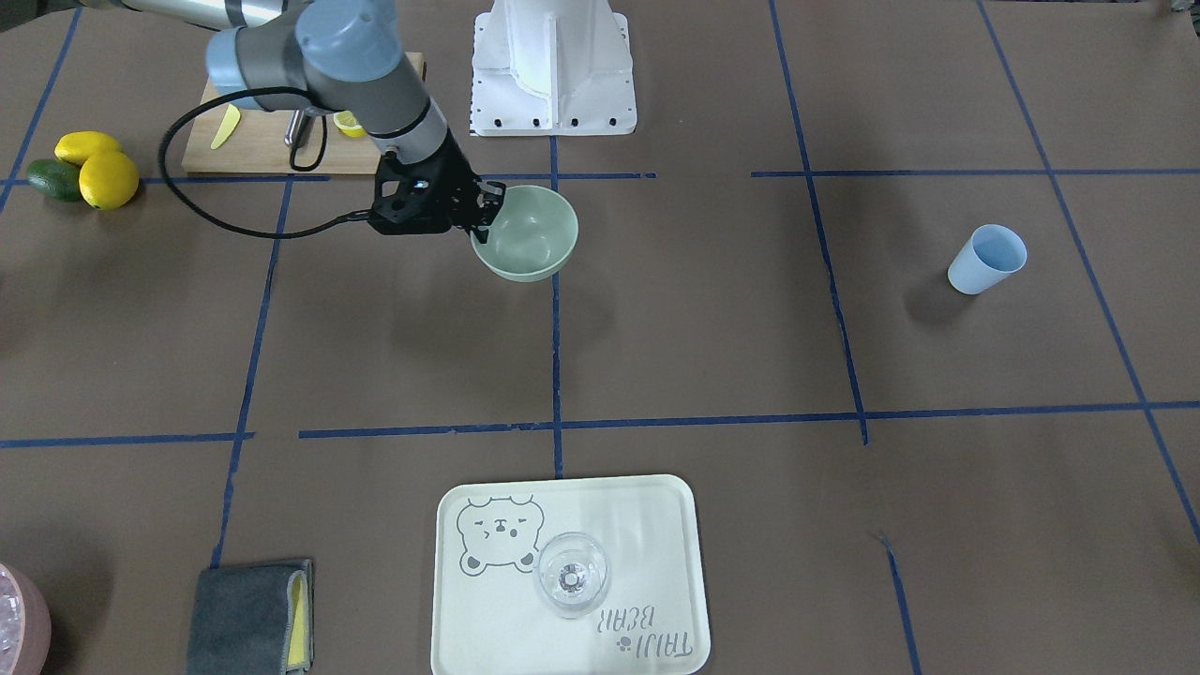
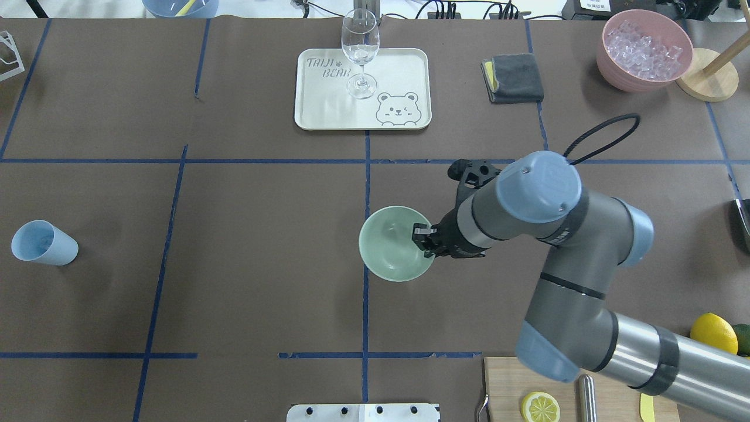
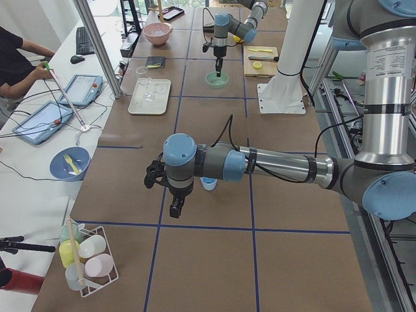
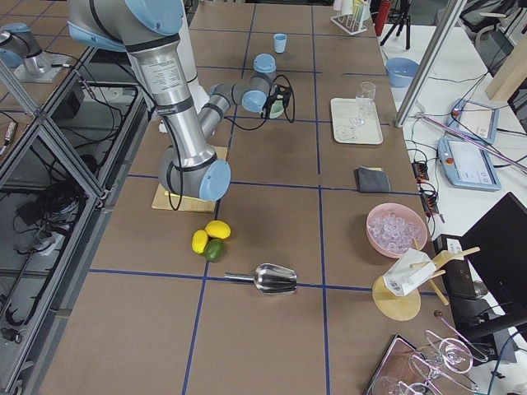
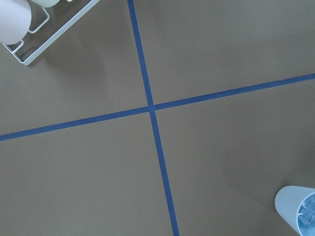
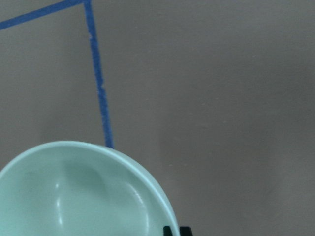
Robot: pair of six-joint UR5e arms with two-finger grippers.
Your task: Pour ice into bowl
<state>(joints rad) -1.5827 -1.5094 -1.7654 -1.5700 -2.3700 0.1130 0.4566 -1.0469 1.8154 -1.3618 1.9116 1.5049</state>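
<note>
The pale mint-green bowl (image 2: 389,246) sits near the table's middle and looks empty; it also shows in the front view (image 1: 530,239) and the right wrist view (image 6: 74,196). My right gripper (image 2: 423,239) is shut on the bowl's right rim, one finger inside and one outside. The blue cup (image 2: 42,243) stands far to the left. The left wrist view shows clear ice cubes (image 5: 309,212) inside the cup (image 5: 290,201). My left gripper (image 3: 174,208) hangs near that cup and shows only in the left side view, so I cannot tell if it is open or shut.
A cream tray (image 2: 404,64) with a clear wine glass (image 2: 360,50) stands at the far side. A grey cloth (image 2: 515,77) and a pink container of ice-like pieces (image 2: 643,50) are at the far right. A cutting board (image 2: 504,387) and lemons (image 2: 713,333) lie near right.
</note>
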